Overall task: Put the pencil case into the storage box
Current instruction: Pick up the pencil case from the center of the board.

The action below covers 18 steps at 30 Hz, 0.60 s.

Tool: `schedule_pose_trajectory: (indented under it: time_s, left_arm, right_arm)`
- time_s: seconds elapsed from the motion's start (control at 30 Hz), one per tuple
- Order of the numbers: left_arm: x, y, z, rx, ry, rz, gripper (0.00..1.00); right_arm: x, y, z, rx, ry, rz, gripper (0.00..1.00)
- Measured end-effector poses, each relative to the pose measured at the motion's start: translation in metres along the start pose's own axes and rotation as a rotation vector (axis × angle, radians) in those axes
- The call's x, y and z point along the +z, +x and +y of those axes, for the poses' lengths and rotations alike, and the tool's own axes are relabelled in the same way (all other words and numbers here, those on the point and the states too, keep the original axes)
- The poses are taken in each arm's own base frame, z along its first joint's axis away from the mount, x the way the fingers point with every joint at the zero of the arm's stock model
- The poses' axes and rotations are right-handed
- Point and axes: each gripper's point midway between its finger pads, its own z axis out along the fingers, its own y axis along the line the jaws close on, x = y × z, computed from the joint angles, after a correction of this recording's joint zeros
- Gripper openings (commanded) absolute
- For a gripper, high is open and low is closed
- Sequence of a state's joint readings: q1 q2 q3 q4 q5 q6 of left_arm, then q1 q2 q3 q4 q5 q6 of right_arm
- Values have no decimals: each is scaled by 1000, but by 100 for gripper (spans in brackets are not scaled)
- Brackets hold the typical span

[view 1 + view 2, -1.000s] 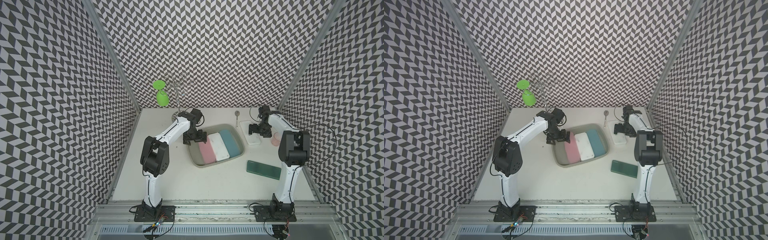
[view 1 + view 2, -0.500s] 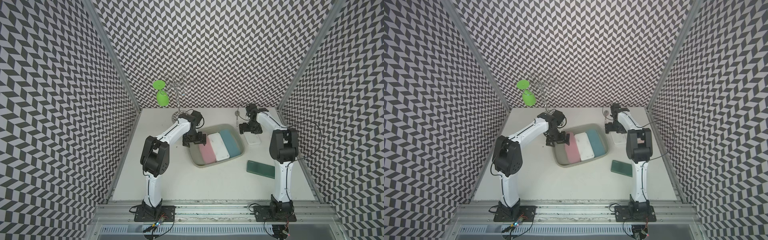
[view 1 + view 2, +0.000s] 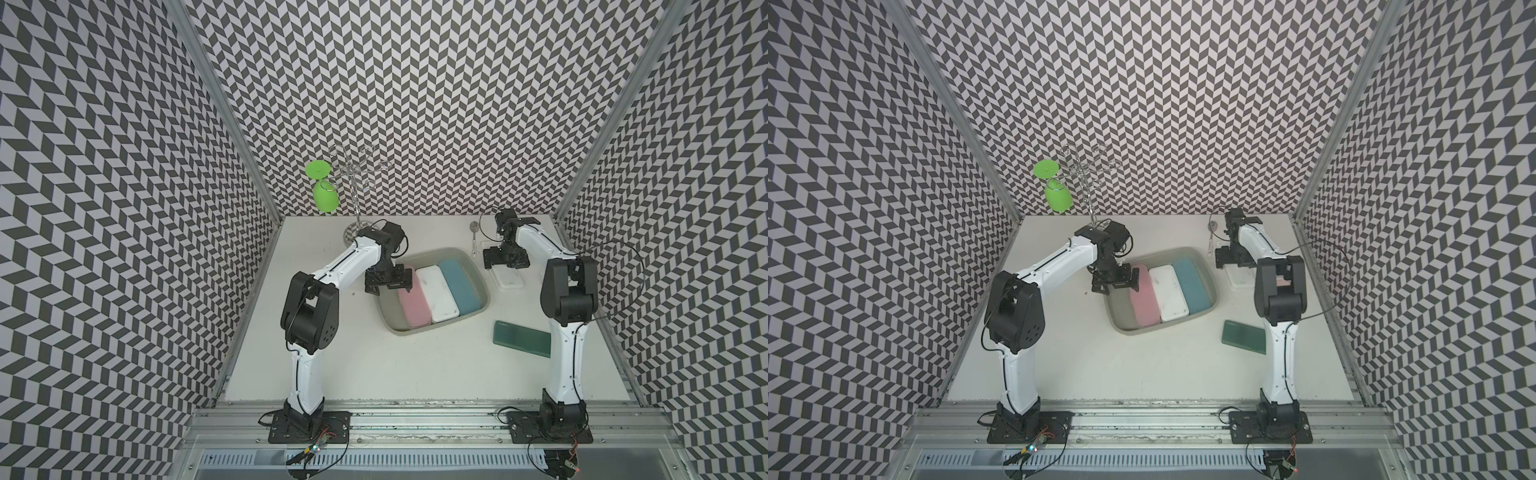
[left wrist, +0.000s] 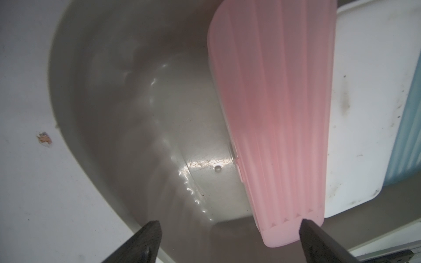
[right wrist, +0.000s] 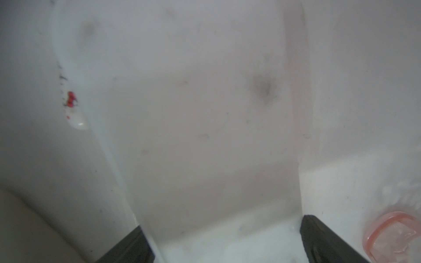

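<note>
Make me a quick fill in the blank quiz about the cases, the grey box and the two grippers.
The storage box holds ___ cases side by side. Between the pink case and the blue case lies the ___ one. The dark green case lies on the table, ___ the box. The left gripper and the right gripper are both ___.
Missing words: three, white, outside, open.

— What stands round the white tabletop?
— Chevron walls, black on white: the back wall at its far edge, and a side wall along each flank.
— And at the corners?
— Bare aluminium posts rise from its far corners. A grooved aluminium rail runs along its near edge.
— The light?
— Even and soft; shadows on the tabletop are faint.
</note>
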State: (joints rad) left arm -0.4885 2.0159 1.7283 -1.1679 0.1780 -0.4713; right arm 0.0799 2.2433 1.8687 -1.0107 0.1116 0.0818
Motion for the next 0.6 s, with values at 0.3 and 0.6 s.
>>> schedule_pose_trajectory:
  time_s: [0.3,0.6]
  left_arm:
    - [0,0,0,3,1,0,100]
    - [0,-1,0,8,1,-2,100]
  right_arm:
    - [3,-2,-1,-7,-11,-8,100]
    - [15,-9,-1,-11,-45,-13,100]
